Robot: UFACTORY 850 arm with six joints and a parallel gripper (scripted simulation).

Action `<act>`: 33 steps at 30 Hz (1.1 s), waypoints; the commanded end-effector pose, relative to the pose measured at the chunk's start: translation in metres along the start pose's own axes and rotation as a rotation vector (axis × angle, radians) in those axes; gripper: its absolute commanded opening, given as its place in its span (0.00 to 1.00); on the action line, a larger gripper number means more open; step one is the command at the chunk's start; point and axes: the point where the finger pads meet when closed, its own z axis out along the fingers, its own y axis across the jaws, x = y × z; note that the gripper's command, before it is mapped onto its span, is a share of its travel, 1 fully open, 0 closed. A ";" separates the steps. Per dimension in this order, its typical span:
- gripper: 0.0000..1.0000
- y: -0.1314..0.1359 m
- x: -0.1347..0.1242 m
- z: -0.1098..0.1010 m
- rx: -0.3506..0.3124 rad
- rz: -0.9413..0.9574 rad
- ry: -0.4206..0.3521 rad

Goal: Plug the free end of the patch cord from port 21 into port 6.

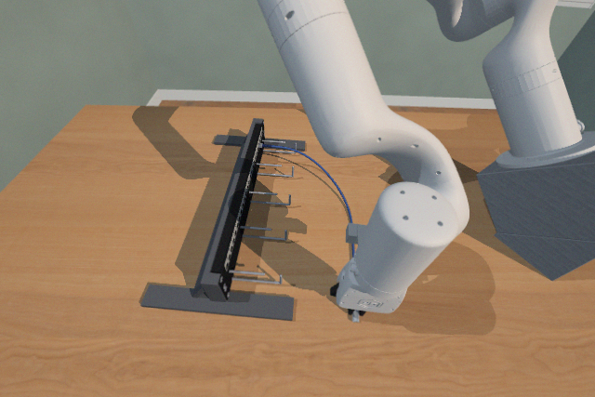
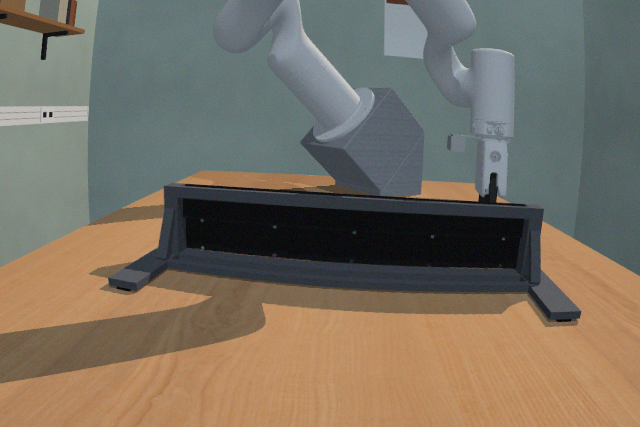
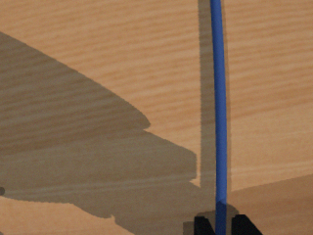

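The blue patch cord (image 1: 331,177) (image 3: 220,122) runs from the far end of the rack (image 1: 211,282) (image 2: 351,280) in a curve to my gripper (image 1: 356,311) (image 2: 488,198) (image 3: 223,230). The gripper points down beyond the near end of the rack's port side, low over the table, apart from the rack. Its black fingers are shut on the cord's free end. A pale clear plug (image 1: 357,315) sticks out just past the fingers. The latch clip cannot be made out. The rack stands upright on both feet. Port numbers are too small to read; the exterior view shows only the rack's back.
Several thin metal cable hooks (image 1: 289,200) stick out from the port side towards the arm. The rack's near foot (image 1: 259,307) reaches out along the table (image 1: 240,359) towards the gripper. The grey arm base (image 1: 537,219) (image 2: 382,153) stands behind the arm.
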 end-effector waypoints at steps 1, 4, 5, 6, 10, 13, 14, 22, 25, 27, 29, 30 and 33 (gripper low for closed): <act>0.00 0.000 0.000 -0.001 0.001 0.000 -0.001; 0.00 -0.001 0.000 -0.001 0.001 0.000 -0.001; 0.00 -0.001 0.000 -0.002 0.001 0.000 -0.001; 0.00 -0.001 0.000 -0.002 0.001 0.000 -0.001; 0.00 0.000 0.000 -0.005 0.001 0.000 -0.001; 0.00 -0.001 0.000 -0.008 0.001 0.000 -0.001; 0.00 0.000 0.000 -0.009 0.001 0.000 -0.001; 0.00 0.000 0.000 -0.018 0.001 0.000 -0.001; 0.00 0.000 0.000 -0.024 0.001 0.000 -0.001; 0.00 0.000 0.000 -0.027 0.001 0.000 -0.001; 0.00 0.000 0.000 -0.031 0.001 0.000 -0.001; 0.00 0.000 0.000 -0.033 0.001 0.000 -0.001; 0.00 0.000 0.000 -0.038 0.001 0.000 -0.001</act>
